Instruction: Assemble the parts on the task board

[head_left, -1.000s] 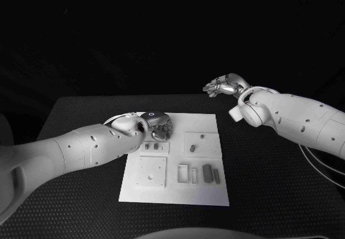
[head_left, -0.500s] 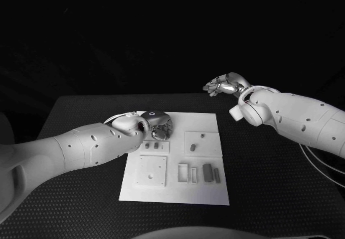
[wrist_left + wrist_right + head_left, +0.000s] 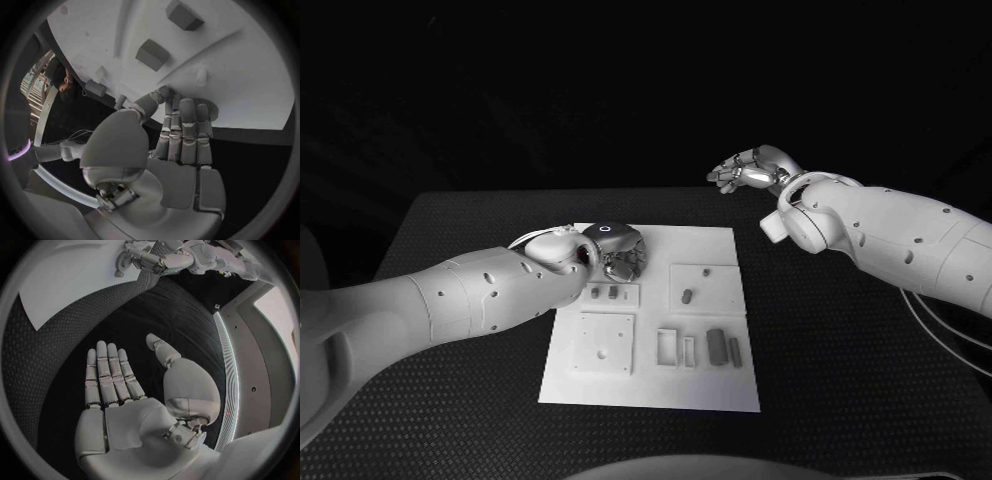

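The white task board [image 3: 711, 385] lies in the middle of the black table. Small grey parts lie on it: two short ones [image 3: 604, 294] by the left hand, two [image 3: 687, 295] on a raised square, two longer ones [image 3: 723, 348] further front. My left hand [image 3: 619, 250] rests fingers-down on the board's far left corner. In the left wrist view its thumb meets the fingertips [image 3: 181, 106] at the board's [image 3: 237, 65] edge; whether a part sits between them is hidden. My right hand [image 3: 754, 170] hangs low near the table's far edge, with palm [image 3: 125, 390] flat, fingers straight, holding nothing.
Raised white squares [image 3: 604, 343] and slotted holders [image 3: 675, 348] stand on the board. Two grey blocks [image 3: 152, 54] sit on it close ahead of the left hand. Black table surface [image 3: 848, 360] surrounds the board on all sides.
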Controlling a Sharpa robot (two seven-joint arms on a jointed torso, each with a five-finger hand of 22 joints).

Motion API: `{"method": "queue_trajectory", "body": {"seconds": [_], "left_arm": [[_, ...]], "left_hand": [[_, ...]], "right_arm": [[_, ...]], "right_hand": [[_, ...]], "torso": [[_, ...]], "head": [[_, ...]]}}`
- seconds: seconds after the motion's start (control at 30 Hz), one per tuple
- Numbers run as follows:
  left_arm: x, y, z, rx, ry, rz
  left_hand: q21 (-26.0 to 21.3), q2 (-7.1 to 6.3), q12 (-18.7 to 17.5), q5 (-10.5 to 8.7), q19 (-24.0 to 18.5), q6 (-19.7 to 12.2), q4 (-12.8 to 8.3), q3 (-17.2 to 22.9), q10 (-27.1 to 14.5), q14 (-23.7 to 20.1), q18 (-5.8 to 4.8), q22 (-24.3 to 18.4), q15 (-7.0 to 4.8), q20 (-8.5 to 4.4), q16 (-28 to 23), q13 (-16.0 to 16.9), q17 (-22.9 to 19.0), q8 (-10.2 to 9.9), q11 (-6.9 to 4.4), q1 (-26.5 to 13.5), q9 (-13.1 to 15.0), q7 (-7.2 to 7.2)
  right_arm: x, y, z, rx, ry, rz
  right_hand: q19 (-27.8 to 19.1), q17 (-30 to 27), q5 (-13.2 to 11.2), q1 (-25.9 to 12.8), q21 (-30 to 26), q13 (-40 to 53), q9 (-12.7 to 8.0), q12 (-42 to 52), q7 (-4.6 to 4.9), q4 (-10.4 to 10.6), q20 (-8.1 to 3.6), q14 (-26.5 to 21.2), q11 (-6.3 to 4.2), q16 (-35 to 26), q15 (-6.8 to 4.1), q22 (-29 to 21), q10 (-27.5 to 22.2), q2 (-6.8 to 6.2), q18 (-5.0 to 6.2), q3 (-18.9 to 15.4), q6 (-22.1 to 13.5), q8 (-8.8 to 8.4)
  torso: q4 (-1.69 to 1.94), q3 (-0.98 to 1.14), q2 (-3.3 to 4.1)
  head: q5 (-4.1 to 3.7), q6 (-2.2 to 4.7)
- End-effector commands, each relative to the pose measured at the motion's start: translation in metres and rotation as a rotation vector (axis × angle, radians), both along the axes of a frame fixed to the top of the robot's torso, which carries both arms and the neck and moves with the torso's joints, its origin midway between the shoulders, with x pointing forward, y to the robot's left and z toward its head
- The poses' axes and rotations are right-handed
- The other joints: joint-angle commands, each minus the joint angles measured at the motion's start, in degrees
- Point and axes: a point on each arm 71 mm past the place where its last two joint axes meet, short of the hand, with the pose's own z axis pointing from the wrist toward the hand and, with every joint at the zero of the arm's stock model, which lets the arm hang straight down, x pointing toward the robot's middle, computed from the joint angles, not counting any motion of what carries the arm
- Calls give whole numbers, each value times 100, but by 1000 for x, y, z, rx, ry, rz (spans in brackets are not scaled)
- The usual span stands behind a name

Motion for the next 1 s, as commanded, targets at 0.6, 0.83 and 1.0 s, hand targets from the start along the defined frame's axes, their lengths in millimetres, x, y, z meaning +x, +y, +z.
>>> {"method": "queue_trajectory", "body": {"seconds": [0.6, 0.83, 1.0], "left_arm": [[-15, 9, -9, -108, 98, 18], [-12, 12, 4, -178, 82, 36], [-11, 15, 9, -187, 81, 44]], "left_hand": [[-37, 199, 48, 50, 226, 308, 23, 42, 349, 290, -43, 44, -100, -325, 66, -37, -105, 148, -109, -87, 14, -84], [-30, 199, 42, 55, 262, 320, 15, 51, 370, 311, -43, 43, -105, -339, 65, -44, -117, 153, -113, -91, 12, -88], [-31, 199, 37, 64, 270, 322, 12, 58, 377, 323, -43, 42, -107, -344, 67, -49, -120, 154, -114, -90, 10, -90]], "right_arm": [[0, 1, 0, 2, -2, 16], [-1, 0, 0, 2, -2, 15], [-1, 0, 0, 2, -1, 16]], "right_hand": [[-9, -10, 38, -58, -28, -8, -11, 11, 124, -12, 25, -2, -5, -23, 21, 14, 32, 11, -23, 26, -13, 36], [-8, -10, 39, -57, -30, -8, -12, 12, 124, -12, 25, -2, -5, -23, 21, 17, 32, 11, -23, 26, -12, 37], [-8, -10, 39, -57, -31, -8, -12, 12, 124, -12, 25, -2, -5, -23, 21, 18, 32, 11, -22, 26, -13, 37]], "torso": [[1, 0, -1], [7, 0, 1], [5, -3, -1]], "head": [[15, 48], [21, 65], [34, 70]]}}
